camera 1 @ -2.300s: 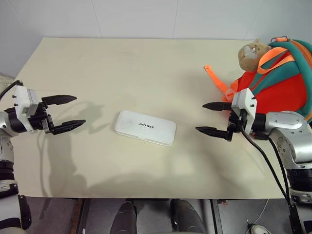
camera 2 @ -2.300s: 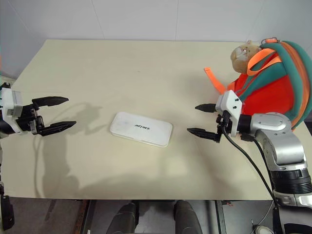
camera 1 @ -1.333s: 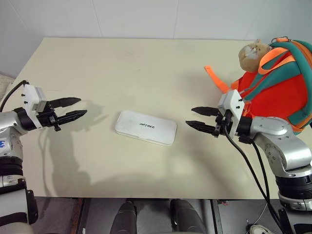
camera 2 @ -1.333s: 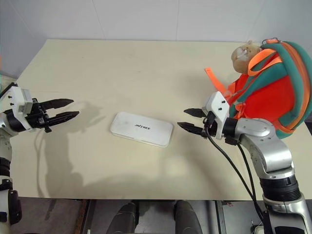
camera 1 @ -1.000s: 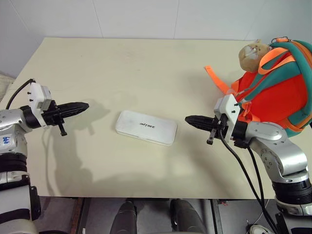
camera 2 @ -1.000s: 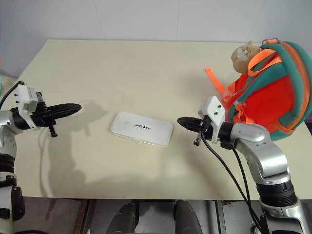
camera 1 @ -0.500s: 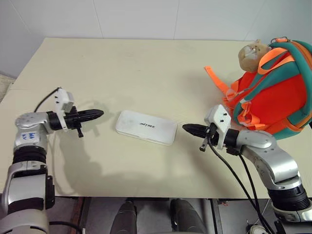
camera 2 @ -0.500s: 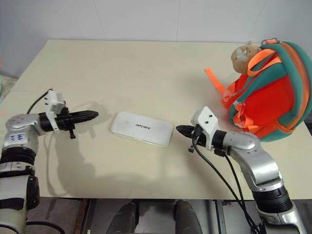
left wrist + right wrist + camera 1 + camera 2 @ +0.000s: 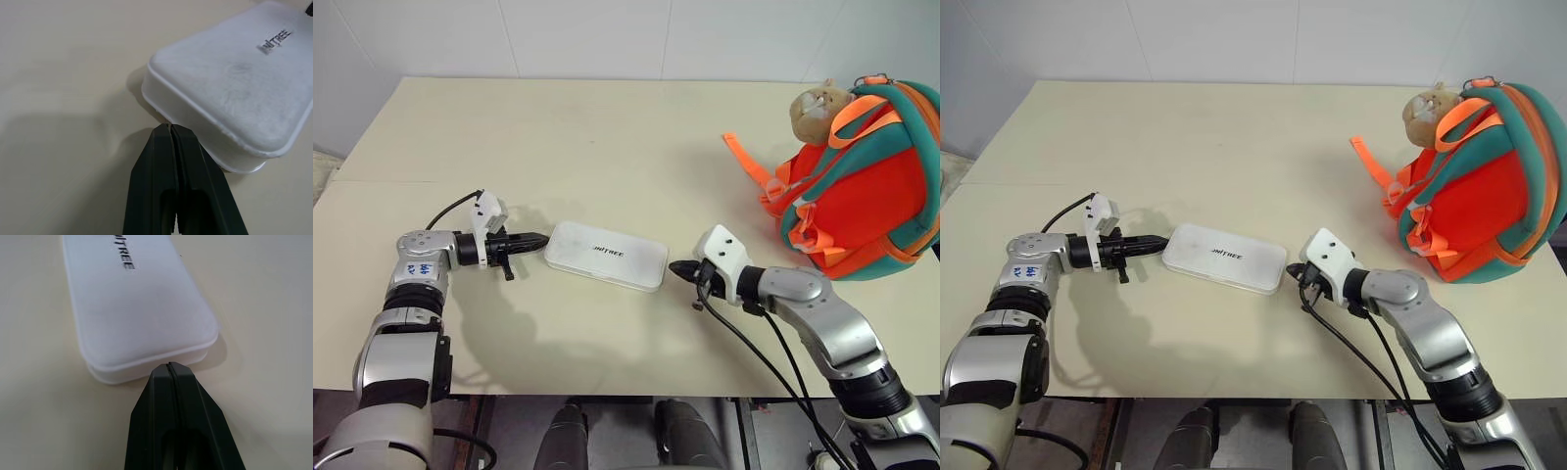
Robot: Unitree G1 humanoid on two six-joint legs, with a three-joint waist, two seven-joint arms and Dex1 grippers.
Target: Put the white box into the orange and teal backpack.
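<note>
Two end effectors are flanking the white box, one at each short end, both clenched with fingers pressed together and grasping nothing. Box is lying flat on the pale surface, near its middle, lid up with dark lettering showing, long axis running slightly askew across the surface. Left end effector is pointing at the box's left end, tip just beside the rim; in the left wrist view its closed fingers are sitting right at the box's lower edge, near a rounded corner, though actual contact cannot be told. Right end effector is pointing at the box's right end, low over the surface; in the right wrist view the closed tip is sitting against or just short of the end's rim. A black cable is trailing from the right wrist off the near edge of the surface. Backpack, red-orange with teal trim, is standing at the right edge of the surface, well apart from the box, a tan plush animal perched at its top and an orange strap lying out toward the middle of the surface.
</note>
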